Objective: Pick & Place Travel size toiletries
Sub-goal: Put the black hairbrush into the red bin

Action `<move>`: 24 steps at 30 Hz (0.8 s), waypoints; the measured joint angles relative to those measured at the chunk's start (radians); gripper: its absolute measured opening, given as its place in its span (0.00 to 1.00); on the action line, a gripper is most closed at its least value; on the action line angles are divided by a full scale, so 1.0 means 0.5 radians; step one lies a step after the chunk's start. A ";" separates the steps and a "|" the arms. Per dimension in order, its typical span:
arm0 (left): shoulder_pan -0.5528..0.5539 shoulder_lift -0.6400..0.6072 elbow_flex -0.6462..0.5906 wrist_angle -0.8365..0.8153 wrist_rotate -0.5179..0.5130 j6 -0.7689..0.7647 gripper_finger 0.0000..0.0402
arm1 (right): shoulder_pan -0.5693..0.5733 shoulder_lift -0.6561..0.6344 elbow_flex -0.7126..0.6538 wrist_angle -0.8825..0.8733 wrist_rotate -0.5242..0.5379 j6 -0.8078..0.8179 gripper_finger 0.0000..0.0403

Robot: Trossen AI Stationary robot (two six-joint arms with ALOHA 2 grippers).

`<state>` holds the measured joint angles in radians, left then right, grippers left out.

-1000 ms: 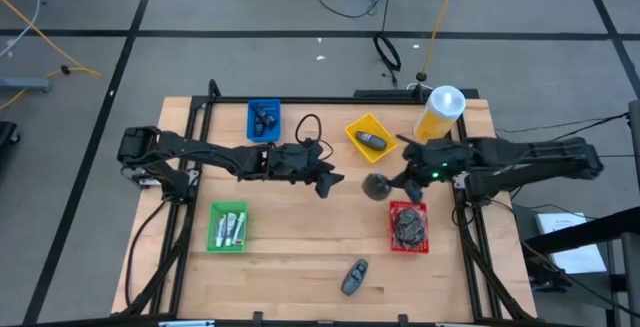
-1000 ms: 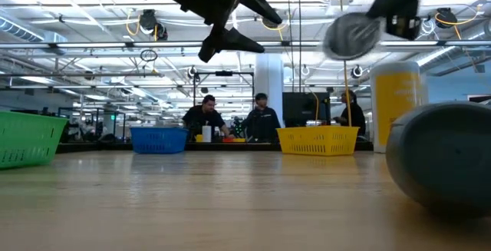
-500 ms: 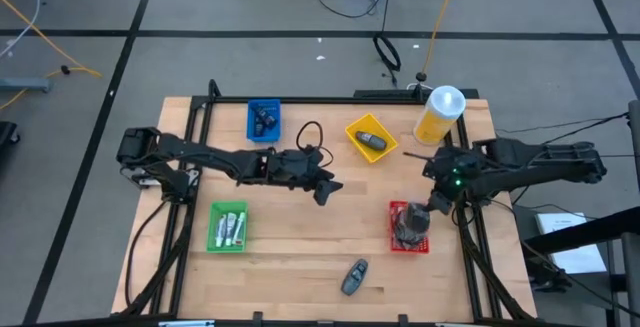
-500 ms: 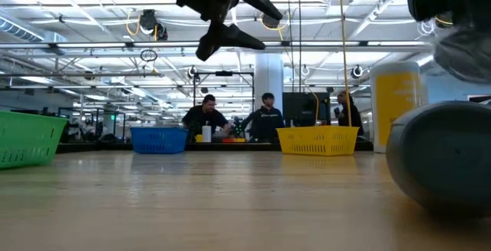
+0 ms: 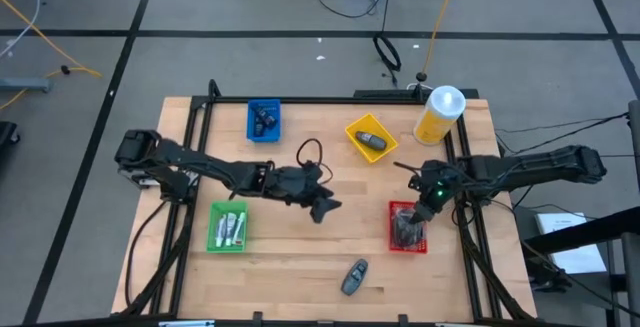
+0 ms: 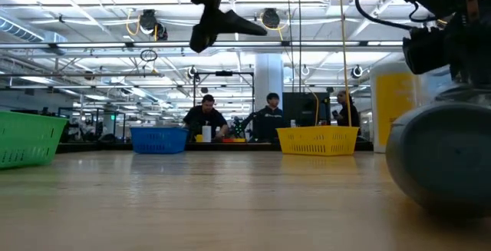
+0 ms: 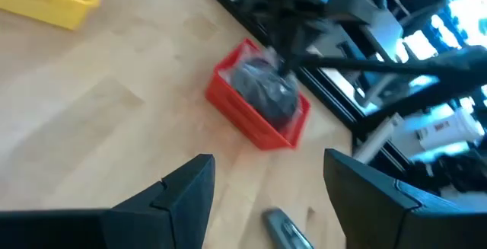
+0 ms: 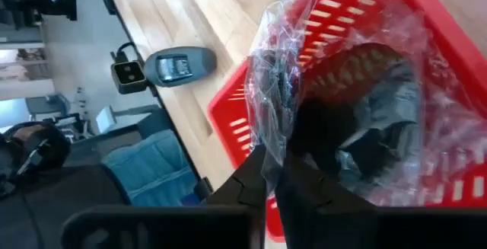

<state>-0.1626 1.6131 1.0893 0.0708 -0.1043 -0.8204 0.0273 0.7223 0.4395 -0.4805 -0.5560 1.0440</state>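
My right gripper (image 5: 428, 200) hangs over the red tray (image 5: 394, 239), shut on a grey round wrapped pad (image 8: 358, 127) that sits inside the tray's walls among other pads. My left gripper (image 5: 322, 210) hovers open above the middle of the table, holding nothing; its two fingers frame the red tray (image 7: 228, 106) in the left wrist view. A dark-grey oblong piece (image 5: 354, 276) lies flat on the wood near the table's near edge, also seen as the oblong piece (image 8: 179, 65) in the right wrist view. My right gripper (image 8: 270, 174) pinches the clear wrapper (image 8: 268, 138) at the pad's edge between its two fingers. It comes from above, slanting in from the table's right. The pad is down inside the red tray; whether it rests there or still hangs, I cannot tell.
Green tray (image 5: 228, 227) with white tubes at the near left, blue tray (image 5: 264, 120) with dark mini tubes at the far left, yellow tray (image 5: 369, 137) holding a dark oblong piece. A large yellow bottle (image 5: 440, 114) stands at the far right. Black frame rails line both sides.
My right gripper carried the wrapped pad from above the table's middle toward the right and near edge, then lowered it into the red tray. My left gripper drifted toward the near edge, staying open.
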 joint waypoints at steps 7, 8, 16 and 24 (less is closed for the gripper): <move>-0.137 0.000 0.000 -0.001 -0.012 -0.049 0.60 | -0.001 -0.004 -0.019 0.036 -0.062 -0.084 0.18; -0.153 0.000 0.000 -0.001 -0.015 -0.063 0.60 | -0.003 -0.006 -0.019 0.056 -0.084 -0.083 0.21; -0.235 0.000 0.050 -0.115 -0.020 -0.276 0.60 | -0.057 -0.108 -0.019 0.115 -0.206 -0.030 0.29; -0.281 0.000 0.339 -0.607 -0.112 -0.319 0.60 | -0.130 -0.288 -0.019 0.114 -0.205 -0.016 0.24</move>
<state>-0.3033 1.6131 1.2588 -0.2329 -0.1603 -0.9797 -0.0379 0.5786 0.4297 -0.4232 -0.6584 1.0357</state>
